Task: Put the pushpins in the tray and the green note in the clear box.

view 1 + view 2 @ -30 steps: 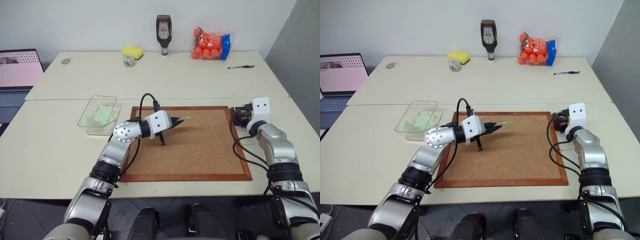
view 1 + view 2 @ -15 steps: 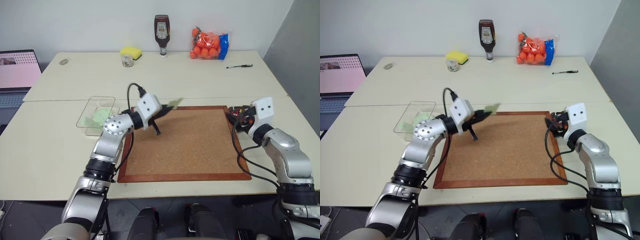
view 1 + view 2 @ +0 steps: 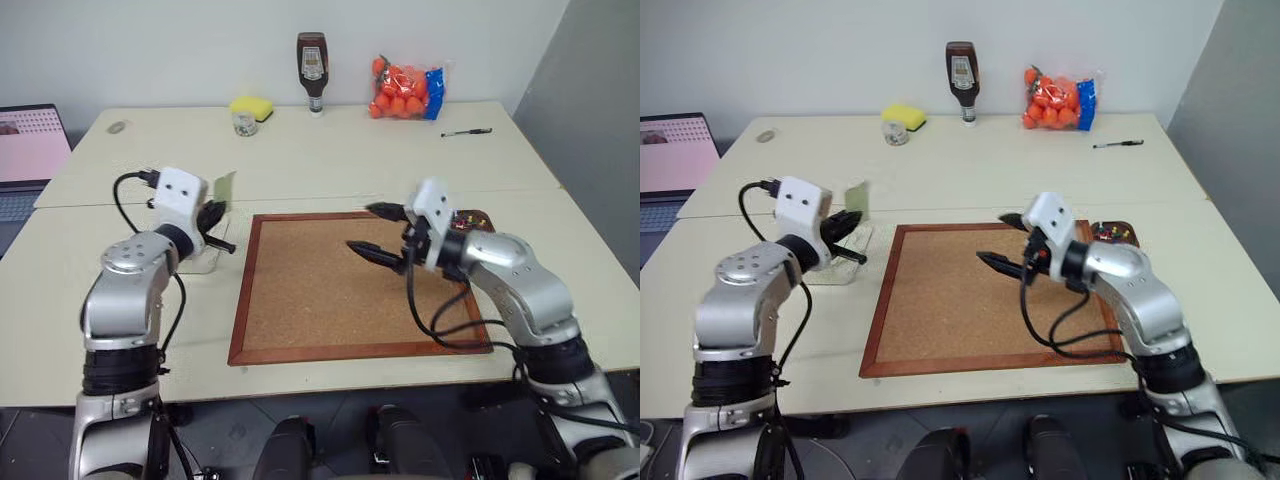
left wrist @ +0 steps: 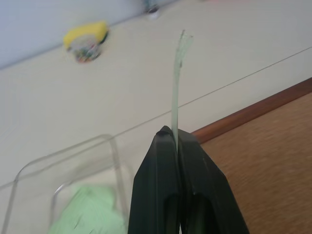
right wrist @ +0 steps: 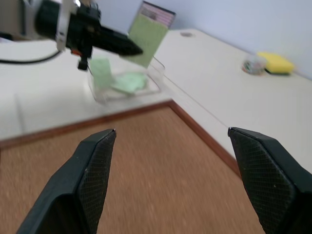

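My left gripper (image 3: pixel 218 210) is shut on the green note (image 3: pixel 224 187), holding it upright by its lower edge (image 4: pixel 177 83). It hovers by the clear box (image 3: pixel 844 262), at the side nearest the corkboard. More green slips (image 5: pixel 127 82) lie inside the box (image 4: pixel 58 190). My right gripper (image 3: pixel 373 232) is open and empty above the corkboard's right half, pointing towards the left arm. The dark brown tray (image 3: pixel 1118 231) sits at the corkboard's right edge behind the right wrist, with coloured pushpins (image 3: pixel 1103 232) in it.
A wood-framed corkboard (image 3: pixel 320 300) lies mid-table. Along the far edge stand a sauce bottle (image 3: pixel 311 60), a bag of oranges (image 3: pixel 403 87), a pen (image 3: pixel 466 132), a yellow sponge (image 3: pixel 250 104) and a small jar (image 3: pixel 240 123). A laptop (image 3: pixel 30 140) is far left.
My left arm swung left with the green note, from over the corkboard to the clear box. My right gripper left the tray and moved left over the corkboard, staying open.
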